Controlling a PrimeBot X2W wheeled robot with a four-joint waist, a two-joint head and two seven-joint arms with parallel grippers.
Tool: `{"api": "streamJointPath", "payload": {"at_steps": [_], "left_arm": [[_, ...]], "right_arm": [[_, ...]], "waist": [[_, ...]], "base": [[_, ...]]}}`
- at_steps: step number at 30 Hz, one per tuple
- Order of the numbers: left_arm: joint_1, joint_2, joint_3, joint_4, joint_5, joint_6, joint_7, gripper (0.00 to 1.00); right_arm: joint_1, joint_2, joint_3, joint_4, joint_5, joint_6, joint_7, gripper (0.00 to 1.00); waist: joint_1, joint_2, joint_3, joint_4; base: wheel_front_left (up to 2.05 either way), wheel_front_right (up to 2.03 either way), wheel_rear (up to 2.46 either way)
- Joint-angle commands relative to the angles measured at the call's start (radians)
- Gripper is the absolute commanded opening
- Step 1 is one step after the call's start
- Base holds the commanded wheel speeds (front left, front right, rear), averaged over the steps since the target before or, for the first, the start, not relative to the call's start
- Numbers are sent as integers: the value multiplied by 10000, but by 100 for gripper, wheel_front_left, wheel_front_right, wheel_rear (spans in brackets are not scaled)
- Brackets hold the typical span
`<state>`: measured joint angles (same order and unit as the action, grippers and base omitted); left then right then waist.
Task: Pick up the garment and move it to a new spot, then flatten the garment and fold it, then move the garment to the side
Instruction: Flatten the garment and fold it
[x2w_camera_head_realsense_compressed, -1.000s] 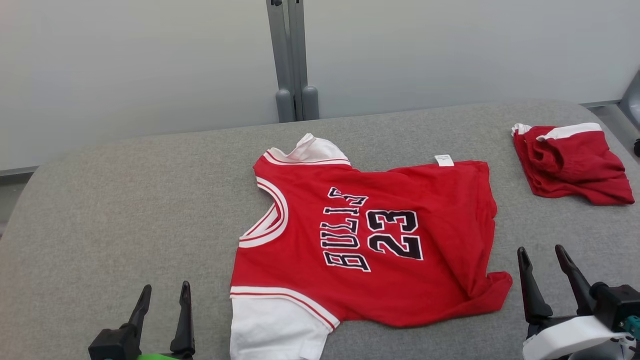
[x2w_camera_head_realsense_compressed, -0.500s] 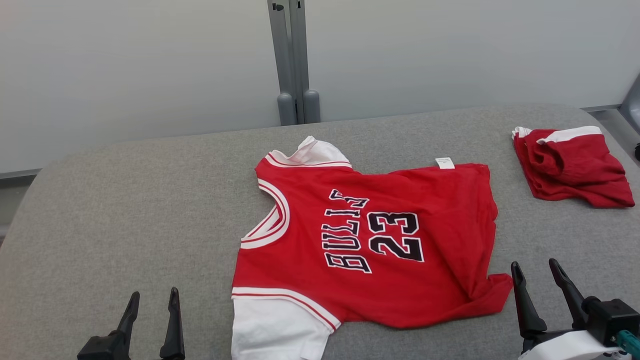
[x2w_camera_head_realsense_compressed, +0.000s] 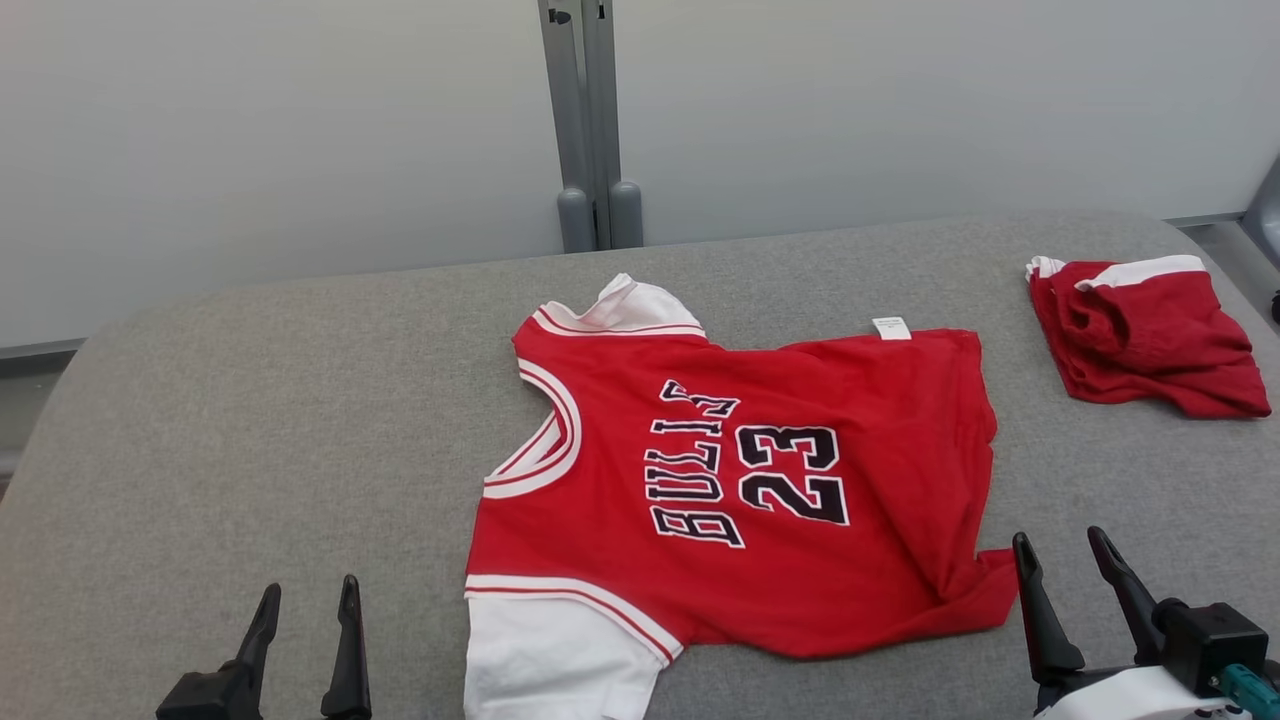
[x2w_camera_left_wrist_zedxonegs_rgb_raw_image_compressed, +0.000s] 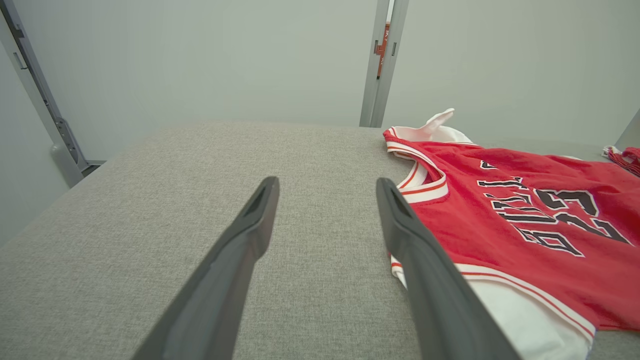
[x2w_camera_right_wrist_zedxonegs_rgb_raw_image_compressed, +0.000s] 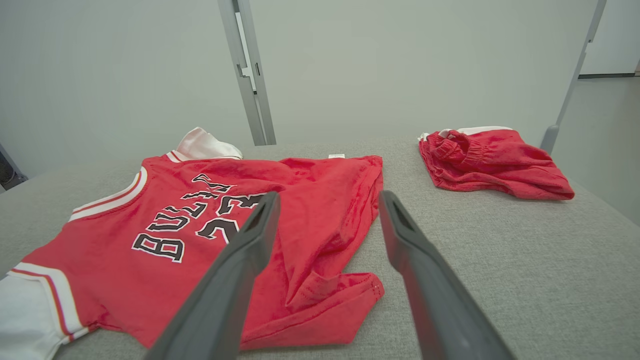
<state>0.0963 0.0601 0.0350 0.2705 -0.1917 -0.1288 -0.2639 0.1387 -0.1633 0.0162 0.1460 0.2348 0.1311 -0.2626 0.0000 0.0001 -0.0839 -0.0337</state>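
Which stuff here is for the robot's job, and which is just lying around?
For the job: red basketball jersey with white sleeves; left gripper; right gripper.
Just lying about: bunched red cloth bundle with white trim; grey metal post.

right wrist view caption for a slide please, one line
Open jaws frame the rumpled hem of a red jersey lying on a grey table, folded red shorts apart, further right.

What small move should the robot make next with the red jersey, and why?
Probably lower the right hand onto the rumpled hem corner of the jersey and close on it. This hand is open and empty, the jersey lies spread on the grey table, and that corner lies just beside the hand's fingers, so it seems the easiest place to grasp.
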Motion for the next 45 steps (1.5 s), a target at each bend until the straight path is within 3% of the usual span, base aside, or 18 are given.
{"api": "streamJointPath", "payload": {"at_steps": [1,8,16,31,38,45], "left_arm": [[110,25,3,-3,22,-33,0,100],[143,21,-194,150,-27,-33,0,100],[192,-2,-1341,1022,-217,-34,2,100],[-534,-18,-2612,2803,-766,-33,0,100],[-853,15,-3049,3123,-903,-33,0,100],[-971,-15,-3241,3402,-1014,-33,0,100]], "right_arm": [[-29,16,18,41,-3,-6,-29,100],[-155,66,-60,194,26,-6,-29,100],[-834,-69,-458,1419,-200,-6,-27,100],[-2895,-184,-355,5735,135,-6,-27,100],[-3176,-80,4,5600,614,-6,-29,100],[-3561,21,212,6652,678,-6,-29,100]], "waist": [[0,-1,-6,-6],[0,-1,47,-6],[0,-1,260,-18],[0,-1,871,99],[0,-1,1020,232],[0,-1,1047,229]], "base": [[0,0,0],[0,0,0],[0,0,0],[0,0,0],[0,0,0],[0,0,0]]}}
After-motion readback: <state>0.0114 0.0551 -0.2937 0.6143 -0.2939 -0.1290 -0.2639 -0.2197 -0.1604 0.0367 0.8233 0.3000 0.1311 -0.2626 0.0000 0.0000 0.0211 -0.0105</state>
